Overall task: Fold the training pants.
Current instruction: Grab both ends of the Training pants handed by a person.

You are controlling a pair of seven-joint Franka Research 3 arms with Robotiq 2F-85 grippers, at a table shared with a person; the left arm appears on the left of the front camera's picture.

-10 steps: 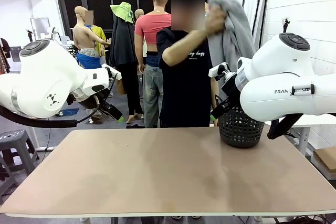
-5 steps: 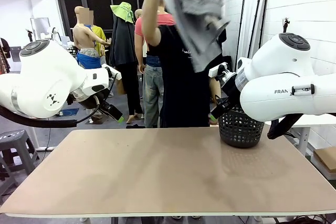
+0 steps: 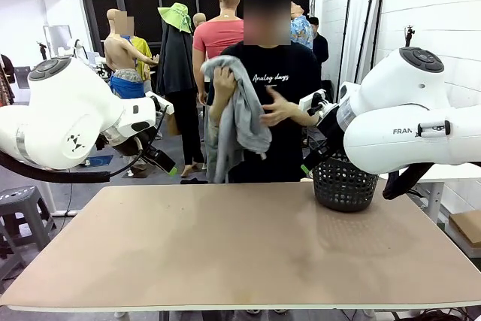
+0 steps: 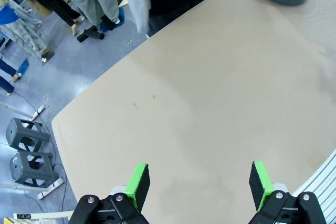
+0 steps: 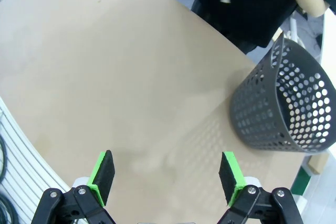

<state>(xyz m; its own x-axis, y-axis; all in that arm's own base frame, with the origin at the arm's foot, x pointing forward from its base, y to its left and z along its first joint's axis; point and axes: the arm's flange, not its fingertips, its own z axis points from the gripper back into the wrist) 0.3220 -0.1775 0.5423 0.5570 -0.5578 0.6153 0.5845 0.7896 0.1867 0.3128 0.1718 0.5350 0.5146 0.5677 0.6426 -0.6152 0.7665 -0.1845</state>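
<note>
Currently the training pants hang bunched from the person's hand, well beyond both sets of fingers. Left gripper and right gripper stand fully open, empty. Expect light, limp jersey; grasp the waistband corners.

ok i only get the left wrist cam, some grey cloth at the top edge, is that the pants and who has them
observer: yes, those are the training pants. The person's hand holds them bunched at chest height, off the table.
operator: other hand on them too
observer: the other hand is right beside the cloth; I can't tell if it grips.
operator: and the right gripper
observer: the right gripper is open above bare tabletop, with the black basket off to one side.
</note>
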